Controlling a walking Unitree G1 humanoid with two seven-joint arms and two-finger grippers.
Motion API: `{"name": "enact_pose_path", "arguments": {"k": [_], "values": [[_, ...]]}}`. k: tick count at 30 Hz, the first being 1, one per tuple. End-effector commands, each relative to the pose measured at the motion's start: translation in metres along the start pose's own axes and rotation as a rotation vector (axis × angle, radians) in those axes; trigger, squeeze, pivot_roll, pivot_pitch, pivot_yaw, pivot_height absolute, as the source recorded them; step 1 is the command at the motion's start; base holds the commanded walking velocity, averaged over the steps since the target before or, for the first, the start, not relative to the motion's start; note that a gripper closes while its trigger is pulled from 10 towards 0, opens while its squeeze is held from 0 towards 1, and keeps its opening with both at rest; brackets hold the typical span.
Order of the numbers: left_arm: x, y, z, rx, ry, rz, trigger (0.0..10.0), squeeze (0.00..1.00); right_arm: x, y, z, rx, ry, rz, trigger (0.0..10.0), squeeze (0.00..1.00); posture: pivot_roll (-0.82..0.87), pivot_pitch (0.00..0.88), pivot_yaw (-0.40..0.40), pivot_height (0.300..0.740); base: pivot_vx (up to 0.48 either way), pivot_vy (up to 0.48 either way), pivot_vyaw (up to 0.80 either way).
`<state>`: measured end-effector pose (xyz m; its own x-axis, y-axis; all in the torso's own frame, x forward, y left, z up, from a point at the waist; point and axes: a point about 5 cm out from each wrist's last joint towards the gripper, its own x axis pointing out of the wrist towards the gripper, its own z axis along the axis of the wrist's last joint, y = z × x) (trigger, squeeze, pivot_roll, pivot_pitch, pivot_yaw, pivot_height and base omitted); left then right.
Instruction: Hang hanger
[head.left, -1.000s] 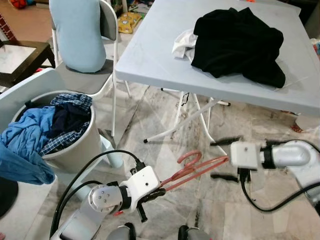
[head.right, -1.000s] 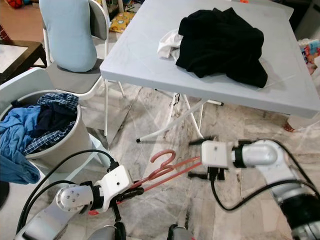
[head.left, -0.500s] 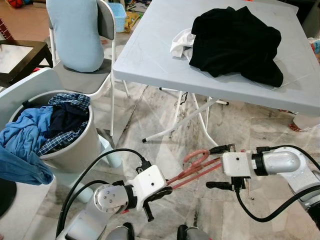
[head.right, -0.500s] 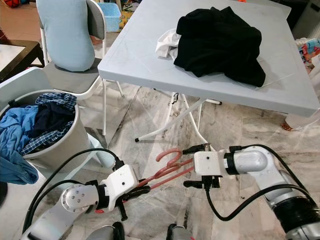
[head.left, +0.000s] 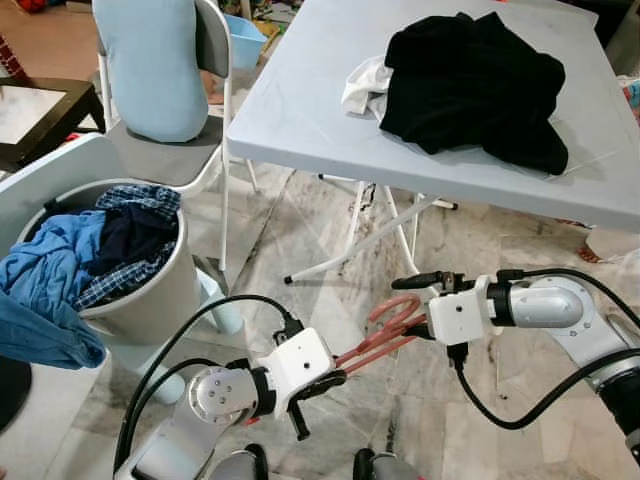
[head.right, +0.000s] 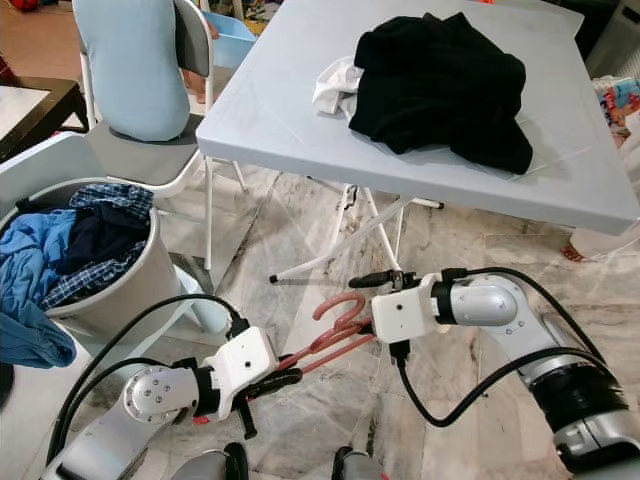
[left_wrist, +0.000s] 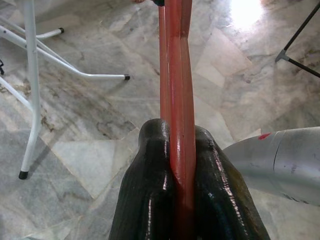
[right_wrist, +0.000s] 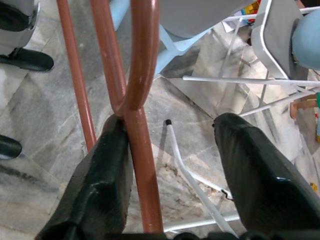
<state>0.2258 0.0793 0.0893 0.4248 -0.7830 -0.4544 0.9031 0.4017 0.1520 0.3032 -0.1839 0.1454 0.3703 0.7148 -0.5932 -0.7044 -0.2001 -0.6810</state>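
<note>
**Hanger handover well above floor, right gripper not yet closed**

Left gripper (left_wrist: 182, 165) pinches the reddish-brown hanger (head.left: 385, 330) at one end, fingers pressed tight on its bar in the left wrist view. Hanger sticks out well above the marble floor (head.left: 330, 230), hook end toward the right gripper (right_wrist: 170, 165). Right gripper fingers spread wide around the neck below the hook: one finger (right_wrist: 102, 175) touches the stem, the other stands apart, so no grip there yet

Risks, as judgement:
- if left lets go before right closes, hanger likely drops to the floor, since right is only touching one side
- right grabbing at the neck fork could make the hanger twist or swing once left releases
- hanger looks smooth, may slip in a one-sided pinch
- no rail or rod visible, so hanging spot is unknown; robot probably has to turn or walk holding it

Surroundings:
- grey folding table (head.left: 300, 110) just ahead, black garment (head.left: 475, 85) and white cloth (head.left: 362, 85) on top
- white table legs (head.left: 350, 250) cross near the grippers, could snag the hook on a lift or swing
- laundry basket (head.left: 150, 290) full of blue and plaid clothes to the robot's left
- chair (head.left: 215, 60) with light blue cushion behind the basket
- black cables (head.left: 215, 320) loop off both arms close to the hanger, possible catch point
</note>
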Motion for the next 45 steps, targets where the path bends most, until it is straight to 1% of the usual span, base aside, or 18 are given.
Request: {"name": "enact_pose_path", "arguments": {"k": [1, 5, 7, 10, 13, 36, 37, 41, 42, 43, 44, 45], "values": [[0.001, -0.005, 0.001, 0.01, -0.001, -0.023, 10.0, 0.0, -0.002, 0.0, -0.001, -0.02, 0.012, 0.023, 0.0, 0.0, -0.02, 0.209, -0.05, 0.74, 0.0, 0.0, 0.0], [0.001, -0.004, 0.001, 0.012, 0.002, -0.025, 10.0, 0.0, -0.004, 0.004, -0.005, -0.027, 0.032, 0.068, 0.0, 0.0, -0.02, 0.208, -0.048, 0.74, 0.0, 0.0, 0.0], [0.001, -0.004, 0.001, 0.013, 0.003, -0.027, 10.0, 0.0, -0.005, 0.003, -0.006, -0.034, 0.036, 0.071, 0.0, 0.0, -0.03, 0.206, -0.047, 0.74, 0.0, 0.0, 0.0], [0.002, -0.004, 0.001, 0.021, 0.006, -0.03, 10.0, 0.0, -0.009, -0.001, -0.01, -0.074, 0.075, 0.088, 0.0, 0.0, -0.03, 0.204, -0.046, 0.74, 0.0, 0.0, 0.0], [0.002, -0.004, 0.001, 0.023, 0.008, -0.032, 10.0, 0.0, -0.011, -0.002, -0.012, -0.08, 0.089, 0.089, 0.0, 0.0, -0.03, 0.204, -0.046, 0.74, 0.0, 0.0, 0.0], [0.004, -0.002, 0.0, 0.029, 0.012, -0.023, 10.0, 0.0, -0.012, -0.003, -0.017, -0.049, 0.083, 0.076, 0.0, 0.0, -0.03, 0.192, -0.049, 0.74, 0.0, 0.0, 0.0], [0.004, 0.0, 0.0, 0.033, 0.006, -0.008, 10.0, 1.0, -0.012, -0.003, -0.017, -0.048, 0.083, 0.075, 0.0, 0.0, -0.03, 0.19, -0.049, 0.74, 0.0, 0.0, 0.0], [0.004, 0.003, 0.001, 0.024, -0.009, 0.019, 10.0, 1.0, -0.012, -0.003, -0.018, -0.044, 0.084, 0.07, 0.0, 0.0, -0.03, 0.19, -0.049, 0.74, 0.0, 0.0, 0.0], [0.005, 0.009, 0.003, 0.063, -0.022, 0.08, 10.0, 1.0, -0.011, -0.003, -0.019, -0.04, 0.085, 0.061, 0.0, 0.0, -0.03, 0.189, -0.051, 0.74, 0.0, 0.0, 0.0], [0.004, 0.011, 0.004, 0.077, -0.03, 0.101, 10.0, 1.0, -0.011, -0.003, -0.019, -0.034, 0.084, 0.058, 0.0, 0.0, -0.03, 0.189, -0.051, 0.74, 0.0, 0.0, 0.0], [0.004, 0.014, 0.007, 0.077, -0.042, 0.121, 10.0, 1.0, -0.011, -0.003, -0.02, -0.028, 0.085, 0.055, 0.0, 0.0, -0.03, 0.188, -0.052, 0.74, 0.0, 0.0, 0.0], [0.004, 0.019, 0.013, 0.058, -0.073, 0.157, 10.0, 1.0, -0.011, -0.002, -0.022, -0.021, 0.092, 0.054, 0.0, 0.0, -0.02, 0.188, -0.053, 0.74, 0.0, 0.0, 0.0]]}}
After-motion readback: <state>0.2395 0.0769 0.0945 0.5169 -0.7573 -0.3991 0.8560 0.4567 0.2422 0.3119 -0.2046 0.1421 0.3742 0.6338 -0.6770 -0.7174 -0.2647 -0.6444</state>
